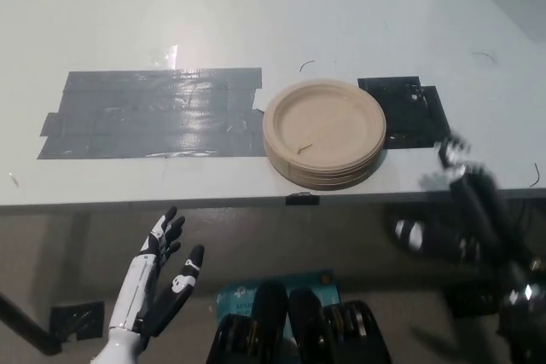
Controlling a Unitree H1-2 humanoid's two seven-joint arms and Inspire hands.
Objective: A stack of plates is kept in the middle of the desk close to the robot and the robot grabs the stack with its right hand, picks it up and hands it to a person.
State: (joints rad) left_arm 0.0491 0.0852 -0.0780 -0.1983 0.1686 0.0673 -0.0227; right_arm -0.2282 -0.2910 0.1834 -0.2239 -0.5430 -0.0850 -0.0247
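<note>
Left hand splayed low; right hand blurred.

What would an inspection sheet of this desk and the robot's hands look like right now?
Surface: pale desk with a large dark tape patch and a smaller black tape patch.
Job's things: stack of plates near the front edge, untouched.
Clutter: a few thin dark scraps on the desk.
Hands: white left hand open, below the desk edge at lower left; black right hand at the desk's right front edge, blurred, apart from the plates.
Cables: nothing seen.
Surroundings: floor below the desk, a blue item on it; no person visible.
</note>
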